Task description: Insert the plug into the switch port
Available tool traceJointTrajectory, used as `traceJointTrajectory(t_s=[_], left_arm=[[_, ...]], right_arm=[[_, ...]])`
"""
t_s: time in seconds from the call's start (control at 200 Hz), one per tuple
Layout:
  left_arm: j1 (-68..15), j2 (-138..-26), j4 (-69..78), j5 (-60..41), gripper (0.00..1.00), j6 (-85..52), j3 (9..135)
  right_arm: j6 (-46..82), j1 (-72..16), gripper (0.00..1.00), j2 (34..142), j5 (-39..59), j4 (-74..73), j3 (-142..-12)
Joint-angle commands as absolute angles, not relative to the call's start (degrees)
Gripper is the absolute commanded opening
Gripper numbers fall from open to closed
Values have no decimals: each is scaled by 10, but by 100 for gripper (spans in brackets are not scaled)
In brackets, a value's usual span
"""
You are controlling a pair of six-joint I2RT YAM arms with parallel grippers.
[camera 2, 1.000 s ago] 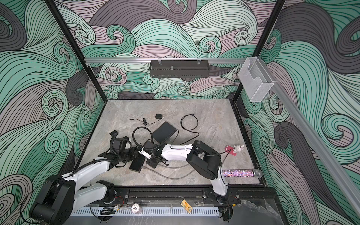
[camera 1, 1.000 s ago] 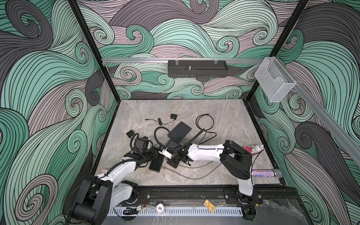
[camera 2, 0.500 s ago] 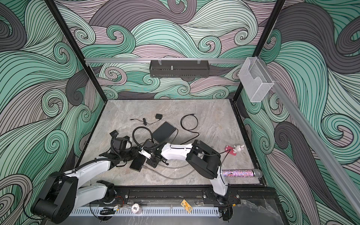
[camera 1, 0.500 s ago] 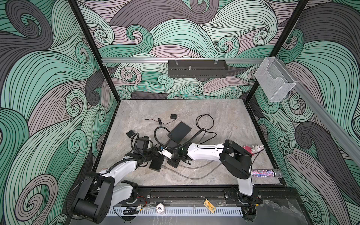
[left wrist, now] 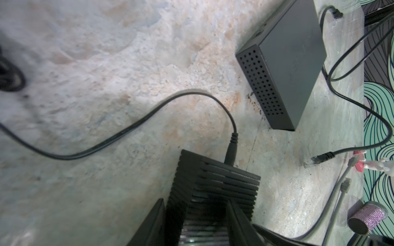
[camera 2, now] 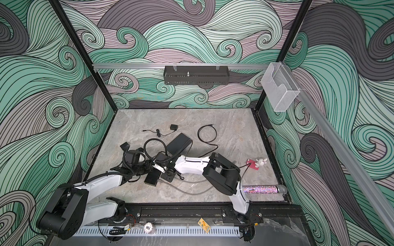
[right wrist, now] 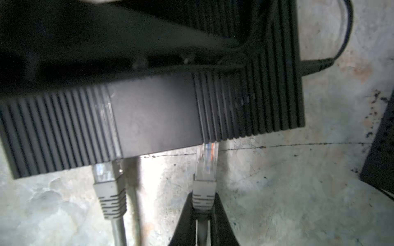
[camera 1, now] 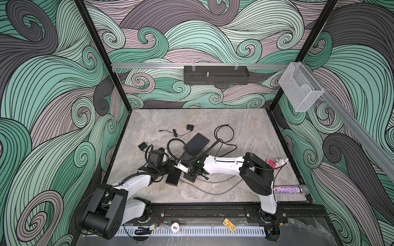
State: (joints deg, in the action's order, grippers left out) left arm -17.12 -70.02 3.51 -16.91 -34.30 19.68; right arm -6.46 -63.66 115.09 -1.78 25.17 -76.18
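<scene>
A ribbed black switch lies on the stone floor, and its near end shows in both top views. My left gripper is shut across the switch, one finger on each side. A black power lead enters its far end. My right gripper is shut on the grey boot of a plug. The plug's clear tip meets the switch's port edge, with most of its clear body outside. A second grey plug sits in a port beside it. In a top view the grippers meet.
A flat perforated black box lies just behind the switch. Beyond it are a looped black cable and a small adapter. Grey cable trails toward the front. A pink toy and a glitter microphone lie at the right.
Both grippers and the switch have moved slightly. Both arms have shifted slightly.
</scene>
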Motion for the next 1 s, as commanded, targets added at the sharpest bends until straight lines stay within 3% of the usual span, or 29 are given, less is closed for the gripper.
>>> traceJointTrajectory(t_s=[0.0, 0.355, 0.721, 0.996], left_arm=[[-211, -724, 10, -280, 45, -332, 196], [-245, -756, 32, -303, 45, -319, 211], [-270, -751, 27, -294, 45, -332, 211], [-291, -751, 44, -293, 45, -346, 192]], right_arm=[[-106, -636, 0, 1131, -27, 136, -739], [-162, -636, 0, 1070, 54, 83, -646], [-13, -609, 0, 1089, -16, 88, -673], [-40, -608, 0, 1099, 18, 83, -677]])
